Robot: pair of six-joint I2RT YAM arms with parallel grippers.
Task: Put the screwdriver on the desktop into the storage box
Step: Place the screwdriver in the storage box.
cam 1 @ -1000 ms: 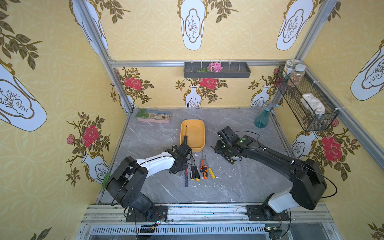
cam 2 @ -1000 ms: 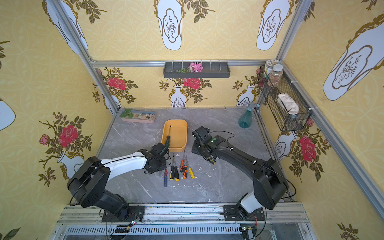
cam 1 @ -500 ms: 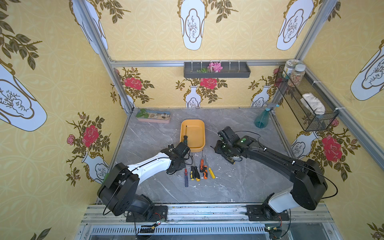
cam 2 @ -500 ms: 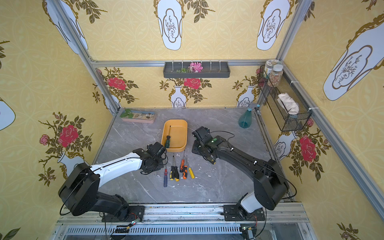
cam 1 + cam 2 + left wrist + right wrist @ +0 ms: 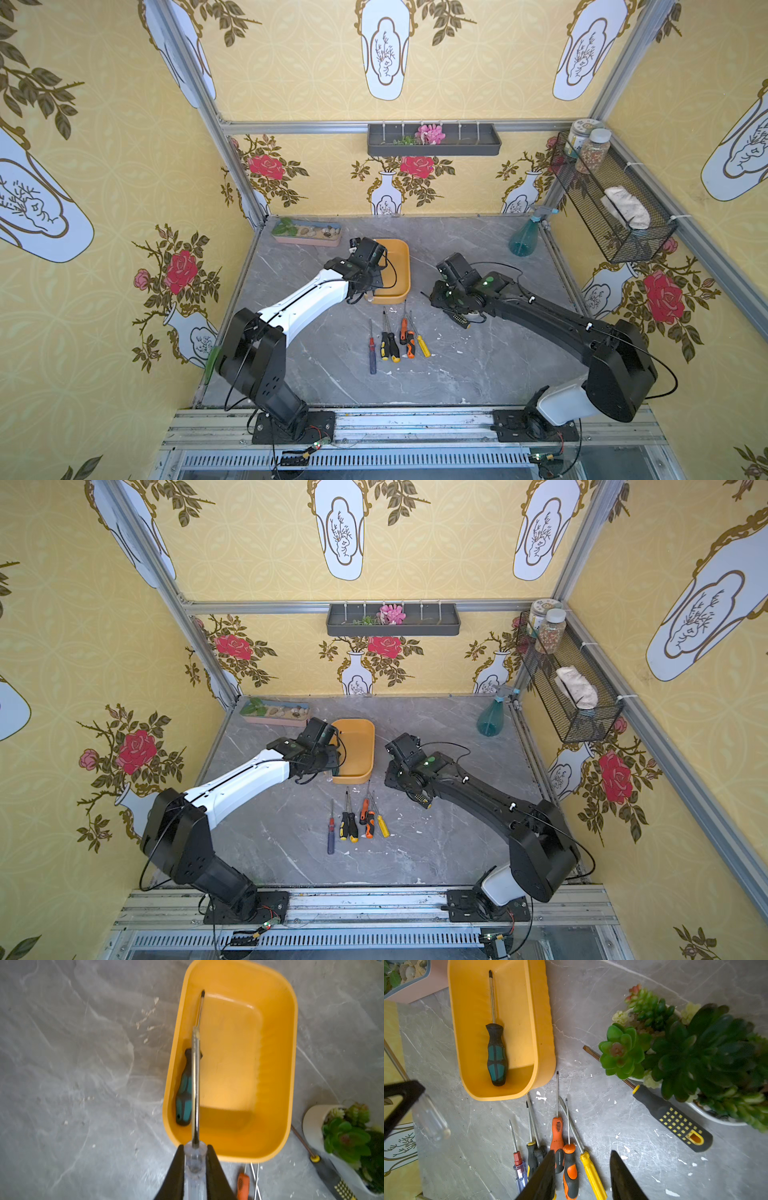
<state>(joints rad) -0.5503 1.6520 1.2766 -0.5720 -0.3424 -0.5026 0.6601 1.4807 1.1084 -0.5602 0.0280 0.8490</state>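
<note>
The left tool is clamped tight across the neck of a clear-handled screwdriver, one black finger on each side of the see-through plastic. The steel shaft runs straight out from the jaws and reaches over the near rim of the storage box. There it hangs above a teal-and-black screwdriver that lies along one wall of the box.

The held driver looks light and fully rigid. Its handle is smooth, glossy and round, so it could swivel or slide in a two-sided pinch. The thicker handle is the sounder place to hold; the thin polished shaft would probably roll.

The right tool stands partly open with nothing between its fingers, hovering over a row of screwdrivers lying side by side on the bench, just short of the box. Their grips are ribbed orange, black and plain yellow, plus one small red-and-clear one. These rubbery or fluted handles should give better purchase than the clear one.

A dotted black-and-yellow screwdriver lies apart, its shaft tucked under a white dish of succulents; lifting it by the handle looks safest.

The box is shallow moulded plastic with rounded corners, likely light enough to skid if knocked. The bench is hard, grey and veined.
</note>
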